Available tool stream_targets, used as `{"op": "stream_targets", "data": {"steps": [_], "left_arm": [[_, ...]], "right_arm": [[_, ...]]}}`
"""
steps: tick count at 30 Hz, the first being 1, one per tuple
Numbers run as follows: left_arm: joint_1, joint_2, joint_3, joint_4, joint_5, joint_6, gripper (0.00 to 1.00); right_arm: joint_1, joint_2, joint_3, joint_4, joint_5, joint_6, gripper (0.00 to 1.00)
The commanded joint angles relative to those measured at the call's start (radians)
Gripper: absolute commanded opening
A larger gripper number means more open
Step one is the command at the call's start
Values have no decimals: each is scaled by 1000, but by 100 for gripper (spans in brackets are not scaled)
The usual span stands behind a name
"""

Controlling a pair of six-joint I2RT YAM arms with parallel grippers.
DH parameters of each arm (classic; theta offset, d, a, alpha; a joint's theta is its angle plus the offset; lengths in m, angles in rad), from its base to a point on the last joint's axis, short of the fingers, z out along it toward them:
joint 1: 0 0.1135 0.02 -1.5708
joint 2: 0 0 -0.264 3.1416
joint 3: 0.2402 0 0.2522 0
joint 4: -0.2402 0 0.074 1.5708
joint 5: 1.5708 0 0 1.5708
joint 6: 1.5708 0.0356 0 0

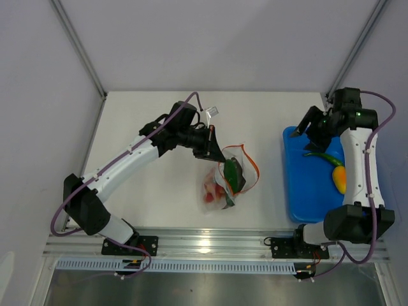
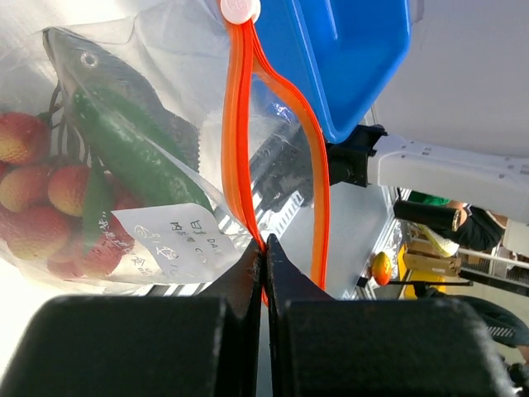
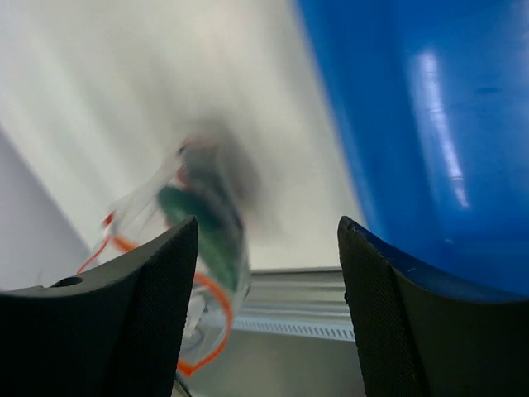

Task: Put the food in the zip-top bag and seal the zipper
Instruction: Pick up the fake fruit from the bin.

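Left hand (image 2: 264, 248) pinches the orange zipper (image 2: 235, 124) of the zip-top bag (image 2: 157, 50).

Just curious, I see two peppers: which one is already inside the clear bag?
The dark green pepper beside the red lychees, in the bag. The slim green pepper and the yellow-orange mango lie in the blue bin.

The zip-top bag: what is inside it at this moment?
Inside the zip-top bag lie red lychees, a long green pepper and a grey fish. A white label covers part of the lychees; what lies behind it cannot be seen.
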Motion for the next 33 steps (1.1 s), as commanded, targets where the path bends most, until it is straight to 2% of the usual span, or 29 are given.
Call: {"op": "stream_targets", "data": {"steps": [1,6,8,12,15,18,19,23,25,33], "left_arm": [[-5,-41,-15,11,40,32,1],[-5,-62,-52,36,50,47,1],[-5,-67,-66,48,55,52,1],[-5,-72,-69,54,63,76,1],[-2,-81,-76,56,72,93,1],[0,-85,-89,56,86,104,1],[1,-85,-93,56,89,105,1],[4,-90,-106,54,101,113,1],[7,-93,-112,59,107,112,1],[10,-101,-147,94,124,92,1]], "right_arm": [[-70,62,0,-21,175,-28,71],[-97,159,31,-4,405,-50,74],[-100,191,-14,34,460,-59,78],[-101,216,-123,105,705,-75,83],[-113,249,-187,123,798,-61,85],[-113,268,-224,140,858,-36,85],[-113,271,-235,139,910,-23,90],[-117,283,-287,163,990,-6,91],[-120,297,-313,188,1025,-6,98],[-186,391,-339,270,1071,-32,99]]}}
